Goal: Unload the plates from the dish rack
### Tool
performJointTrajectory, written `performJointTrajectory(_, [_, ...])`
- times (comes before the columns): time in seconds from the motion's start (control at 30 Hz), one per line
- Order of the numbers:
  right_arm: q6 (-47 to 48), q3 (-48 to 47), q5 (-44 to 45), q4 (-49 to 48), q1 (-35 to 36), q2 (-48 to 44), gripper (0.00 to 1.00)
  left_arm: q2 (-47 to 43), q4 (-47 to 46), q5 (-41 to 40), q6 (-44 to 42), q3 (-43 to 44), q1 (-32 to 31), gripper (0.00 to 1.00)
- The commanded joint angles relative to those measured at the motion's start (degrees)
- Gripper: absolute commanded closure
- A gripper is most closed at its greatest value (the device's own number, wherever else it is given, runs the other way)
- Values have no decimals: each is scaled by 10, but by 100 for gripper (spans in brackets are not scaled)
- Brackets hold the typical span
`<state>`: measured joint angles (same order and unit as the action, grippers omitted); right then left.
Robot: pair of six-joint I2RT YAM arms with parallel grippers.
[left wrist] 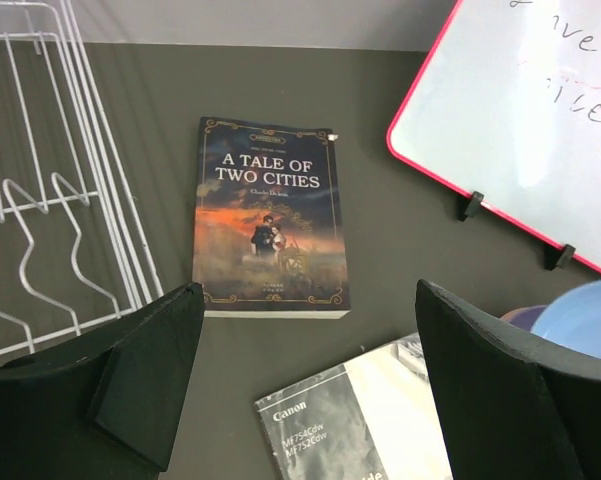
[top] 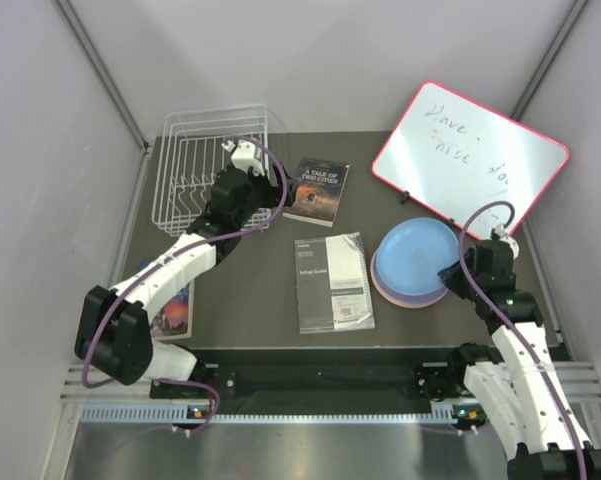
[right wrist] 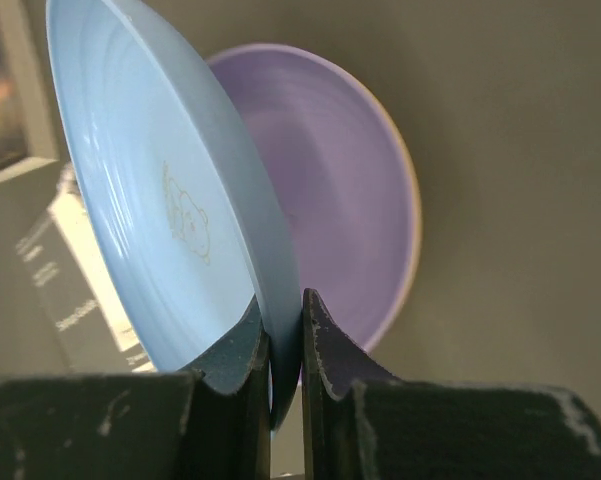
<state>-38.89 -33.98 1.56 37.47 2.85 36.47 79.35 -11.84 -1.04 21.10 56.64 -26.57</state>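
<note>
**Setting: a robot test cell in a laboratory.** We see plain white panels (top: 330, 60) closing in a dark counter (top: 250, 300) on three sides. A left arm (top: 170, 270) and a right arm (top: 510, 340), each trailing a purple cable, are mounted at the near edge behind a slotted metal rail (top: 310, 411). We read the objects as staged props: a wire dish rack (top: 195, 160), a paperback (left wrist: 270, 230), a printer guide (top: 332, 282), a red-framed whiteboard (top: 470, 160), a blue plate (top: 417, 250) and a lavender plate (right wrist: 350, 200).
</note>
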Motion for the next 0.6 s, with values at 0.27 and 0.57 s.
performJointTrajectory(0.27, [-28,21,63,41,-1,-10,97,-33,10,-51,-41,-6,0,9])
performJointTrajectory(0.57, [-17,30,23,-41,-1,33,89,-30,6,-57,-39,-11,0,9])
